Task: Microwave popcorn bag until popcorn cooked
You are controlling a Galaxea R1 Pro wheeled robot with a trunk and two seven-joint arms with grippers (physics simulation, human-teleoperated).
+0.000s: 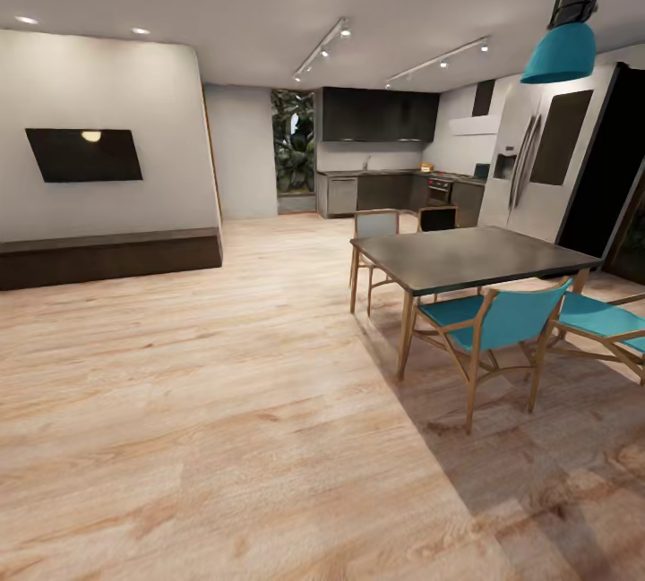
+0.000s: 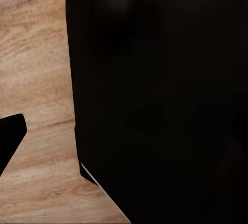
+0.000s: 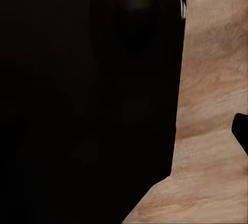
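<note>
From the head view, a wide room with a pale wooden floor [image 1: 224, 402] opens ahead. The kitchen [image 1: 394, 156] lies at the far end, with dark cabinets [image 1: 376, 114] above a grey surface [image 1: 367, 173] along the back wall; anything lying on that surface is too small to make out. A steel fridge [image 1: 537, 160] stands to the right. Nearer, a dark dining table [image 1: 466, 254] stands with teal chairs [image 1: 497, 321] around it and a teal lamp [image 1: 562, 48] hanging above. A black screen [image 1: 85, 154] is mounted on the left wall.

In the left wrist view, a dark body blocks most of the picture, with wooden floor [image 2: 36, 79] beside it; I cannot tell how the left claw stands.

In the right wrist view, a similar dark mass sits beside floor [image 3: 212, 105]; the right claw's state cannot be told either.
</note>
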